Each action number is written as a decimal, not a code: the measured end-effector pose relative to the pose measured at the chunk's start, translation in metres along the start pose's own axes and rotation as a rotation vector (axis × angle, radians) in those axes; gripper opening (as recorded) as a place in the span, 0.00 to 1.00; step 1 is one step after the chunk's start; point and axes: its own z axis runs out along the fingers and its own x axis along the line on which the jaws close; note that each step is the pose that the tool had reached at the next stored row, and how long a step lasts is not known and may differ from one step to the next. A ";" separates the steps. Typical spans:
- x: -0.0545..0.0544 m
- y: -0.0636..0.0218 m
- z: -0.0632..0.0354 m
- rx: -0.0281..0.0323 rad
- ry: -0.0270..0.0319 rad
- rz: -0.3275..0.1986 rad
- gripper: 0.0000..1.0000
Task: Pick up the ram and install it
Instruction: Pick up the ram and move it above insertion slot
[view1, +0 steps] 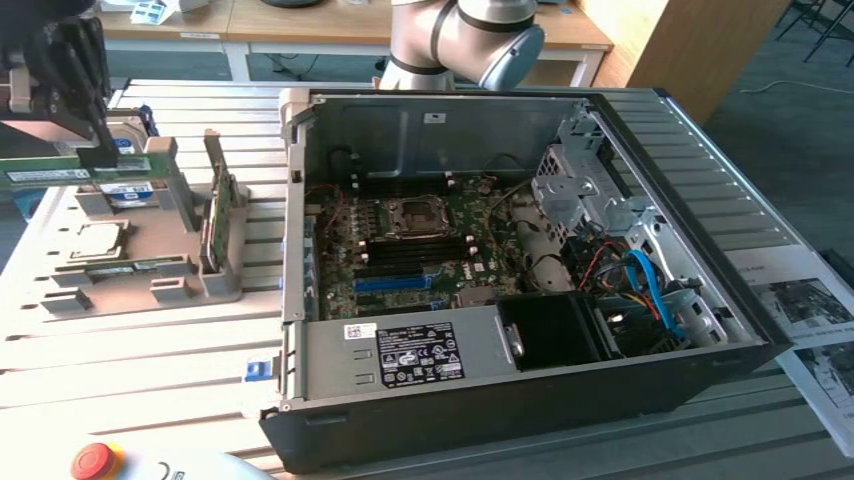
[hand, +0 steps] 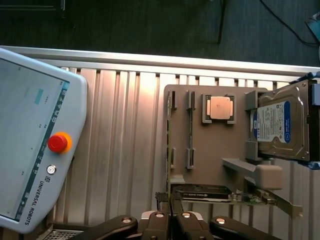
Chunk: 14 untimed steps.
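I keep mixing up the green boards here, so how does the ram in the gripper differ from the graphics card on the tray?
The ram is a long, narrow strip; the graphics card is a wider board with a black cooler and metal bracket. The ram is clamped level in the jaws of the gripper; the graphics card stands on edge in the grey tray. Both are green circuit boards.

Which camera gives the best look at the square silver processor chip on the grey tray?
The wrist view: it looks straight down on the square silver processor chip, unobstructed in its grey tray. The exterior view shows it at a slant, near that view's left.
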 end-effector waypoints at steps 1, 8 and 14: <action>0.000 -0.0018 -0.0001 -0.0002 0.0000 0.000 0.12; 0.003 -0.0145 -0.0009 -0.0015 -0.0001 0.000 0.12; 0.006 -0.0260 -0.0016 -0.0028 -0.0002 0.000 0.12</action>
